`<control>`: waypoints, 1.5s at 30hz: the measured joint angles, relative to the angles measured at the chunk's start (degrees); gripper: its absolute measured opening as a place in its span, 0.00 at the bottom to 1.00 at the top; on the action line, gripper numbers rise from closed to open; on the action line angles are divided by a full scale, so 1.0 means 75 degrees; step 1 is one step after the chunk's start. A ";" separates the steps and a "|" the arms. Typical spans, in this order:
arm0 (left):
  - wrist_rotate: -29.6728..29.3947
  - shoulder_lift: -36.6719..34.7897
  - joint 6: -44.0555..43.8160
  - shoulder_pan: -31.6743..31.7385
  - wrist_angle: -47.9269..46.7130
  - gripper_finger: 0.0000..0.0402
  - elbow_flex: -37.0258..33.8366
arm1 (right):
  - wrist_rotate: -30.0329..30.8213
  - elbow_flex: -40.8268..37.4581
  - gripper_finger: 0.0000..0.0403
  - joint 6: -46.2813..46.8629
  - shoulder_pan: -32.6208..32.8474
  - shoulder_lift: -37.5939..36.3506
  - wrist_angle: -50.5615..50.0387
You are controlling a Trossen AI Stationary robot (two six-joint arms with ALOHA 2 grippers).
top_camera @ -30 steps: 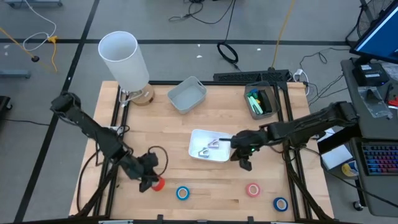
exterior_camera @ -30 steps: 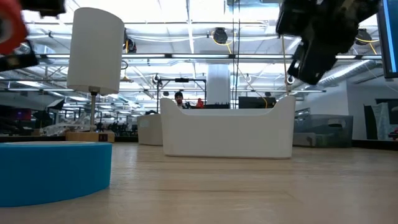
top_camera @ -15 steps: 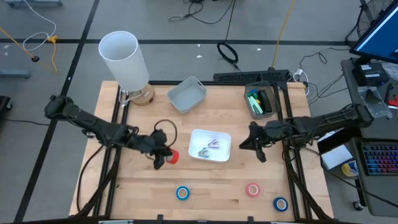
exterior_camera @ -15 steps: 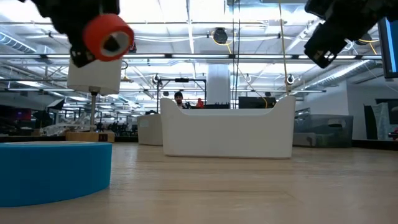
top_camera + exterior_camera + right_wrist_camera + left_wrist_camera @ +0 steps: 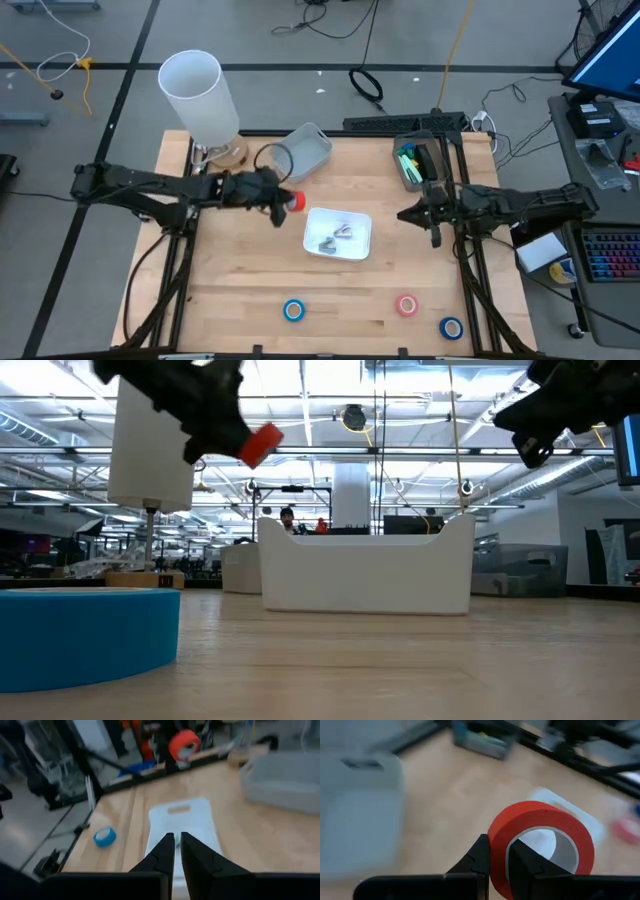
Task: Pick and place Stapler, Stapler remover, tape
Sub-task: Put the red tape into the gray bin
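On the wooden table [image 5: 250, 290] in the high view, a tall white cylinder [image 5: 198, 95] stands at the upper left on a round wooden base. Right of it sits a grey bin [image 5: 305, 152], which looks bare inside where it shows. At centre lies a white tray [image 5: 338, 235] holding small metal pieces, too small to name. Toward the upper right, a dark bin [image 5: 420, 164] holds green items. The left gripper [image 5: 284, 201], just above and left of the white tray and beside the grey bin, is clenched on a red tape roll [image 5: 294, 201], one finger [image 5: 476, 865] outside its wall and the other inside. The right gripper [image 5: 432, 232], centre right past the tray, is closed with nothing in it. Along the bottom edge lie a blue roll [image 5: 293, 310], a red roll [image 5: 406, 305] and another blue roll [image 5: 451, 327].
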 joint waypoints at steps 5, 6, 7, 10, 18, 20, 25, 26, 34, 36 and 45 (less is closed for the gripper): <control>-0.0476 0.1012 0.1148 0.0984 -0.0781 0.09 0.1320 | 0.0065 -0.0669 0.06 -0.0096 0.0000 -0.0564 0.0745; -0.0477 0.1250 0.1356 0.1185 -0.0972 0.09 0.1621 | 0.0017 -0.0805 0.06 -0.0037 0.0000 -0.0621 0.0936; -0.0478 0.1506 0.1536 0.1375 -0.1227 0.09 0.1931 | -0.0004 -0.0928 0.06 0.0066 0.0000 -0.0676 0.1110; -0.0633 0.2327 0.1964 0.1881 -0.2049 0.09 0.2970 | -0.0012 -0.1337 0.06 0.0525 0.0000 -0.0769 0.1680; -0.1798 0.4579 0.2184 0.2713 -0.4456 0.09 0.5544 | -0.0023 -0.2484 0.06 0.1584 0.0000 -0.0790 0.3785; -0.1812 0.5069 0.2161 0.2898 -0.4808 0.09 0.5910 | -0.0016 -0.2713 0.06 0.1752 0.0000 -0.0776 0.4479; -0.1992 0.5956 0.2047 0.3293 -0.5306 0.09 0.6423 | -0.0018 -0.2925 0.06 0.1746 0.0000 -0.0787 0.4919; -0.1985 0.6062 0.2015 0.3352 -0.5333 0.09 0.6442 | -0.0018 -0.2926 0.06 0.1702 0.0000 -0.0787 0.4917; -0.1589 0.6234 0.1929 0.3602 -0.5221 0.09 0.6442 | -0.0015 -0.2945 0.06 0.0952 0.0000 -0.0790 0.4860; -0.1550 0.6236 0.1929 0.3658 -0.5200 0.09 0.6442 | -0.0011 -0.2945 0.06 0.0415 0.0000 -0.0787 0.4858; -0.1316 0.6236 0.1840 0.3918 -0.5219 0.10 0.6442 | 0.0014 -0.2952 0.06 -0.0655 0.0000 -0.0789 0.4218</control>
